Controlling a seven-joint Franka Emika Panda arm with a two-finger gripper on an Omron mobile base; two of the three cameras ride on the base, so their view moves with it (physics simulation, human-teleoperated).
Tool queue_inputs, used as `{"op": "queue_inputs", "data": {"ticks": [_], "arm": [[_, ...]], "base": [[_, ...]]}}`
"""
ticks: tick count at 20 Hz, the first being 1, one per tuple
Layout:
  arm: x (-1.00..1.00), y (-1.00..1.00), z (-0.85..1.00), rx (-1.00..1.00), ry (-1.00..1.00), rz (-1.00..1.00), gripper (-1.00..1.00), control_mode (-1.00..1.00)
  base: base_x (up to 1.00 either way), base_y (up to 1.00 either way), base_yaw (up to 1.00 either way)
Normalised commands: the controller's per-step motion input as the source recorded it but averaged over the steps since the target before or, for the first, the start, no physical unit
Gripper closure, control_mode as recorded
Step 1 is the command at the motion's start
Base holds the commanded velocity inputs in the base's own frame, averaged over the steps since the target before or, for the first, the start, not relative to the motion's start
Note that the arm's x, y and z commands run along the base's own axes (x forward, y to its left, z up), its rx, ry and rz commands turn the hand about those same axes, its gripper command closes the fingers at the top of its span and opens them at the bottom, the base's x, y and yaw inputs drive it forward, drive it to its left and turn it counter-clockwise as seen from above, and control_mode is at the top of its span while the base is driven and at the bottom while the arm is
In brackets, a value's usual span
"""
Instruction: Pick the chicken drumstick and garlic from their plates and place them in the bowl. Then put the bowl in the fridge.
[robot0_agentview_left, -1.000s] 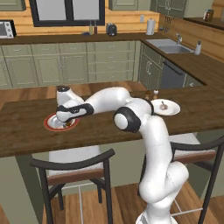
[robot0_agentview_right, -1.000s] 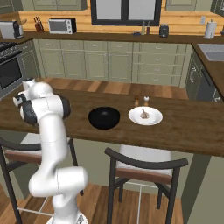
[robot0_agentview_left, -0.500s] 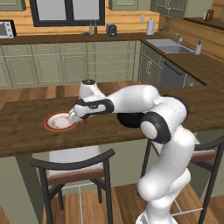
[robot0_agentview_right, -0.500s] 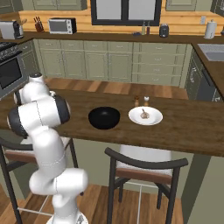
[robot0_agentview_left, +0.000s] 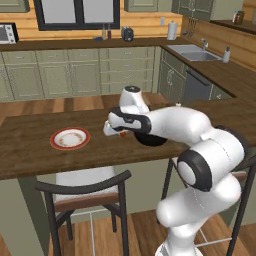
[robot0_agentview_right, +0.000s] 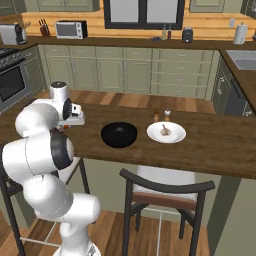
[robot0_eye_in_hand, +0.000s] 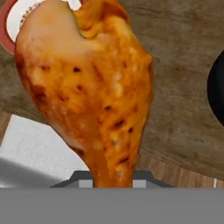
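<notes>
My gripper (robot0_agentview_left: 119, 131) is shut on the chicken drumstick (robot0_agentview_left: 123, 134), held above the counter between the red-rimmed plate (robot0_agentview_left: 70, 138) and the black bowl (robot0_agentview_left: 151, 140). In the hand view the glazed drumstick (robot0_eye_in_hand: 92, 96) hangs close in front and hides the fingertips; the plate's rim (robot0_eye_in_hand: 6, 29) shows at top left and the bowl's edge (robot0_eye_in_hand: 218, 87) at right. From the right base view, the gripper (robot0_agentview_right: 70, 122) is left of the bowl (robot0_agentview_right: 119, 135). The garlic (robot0_agentview_right: 165, 131) lies on a white plate (robot0_agentview_right: 175, 136) right of the bowl. The fridge is out of view.
Two small shakers (robot0_agentview_right: 161, 115) stand behind the garlic plate. Two chairs are tucked under the counter's near edge (robot0_agentview_left: 90, 190) (robot0_agentview_right: 165, 190). Green cabinets, a sink (robot0_agentview_left: 192, 52) and a microwave (robot0_agentview_right: 69, 29) line the far walls.
The arm has swung right, from over the red-rimmed plate toward the bowl, carrying the drumstick. The plate now lies bare.
</notes>
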Motion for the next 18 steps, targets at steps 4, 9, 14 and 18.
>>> {"op": "queue_inputs", "data": {"ticks": [4,9,14,18], "arm": [[-0.06,-0.93,0.0,-0.01,0.0,-0.17,1.0,-1.0],[-0.01,-0.92,0.0,0.0,0.0,-0.19,1.0,-1.0],[0.02,-0.72,0.0,0.0,0.0,-0.14,1.0,-1.0],[0.1,-0.66,0.0,-0.01,0.0,-0.09,1.0,-1.0]], "base": [[0.0,0.0,0.0],[0.0,0.0,0.0],[0.0,0.0,0.0],[0.0,0.0,0.0]]}}
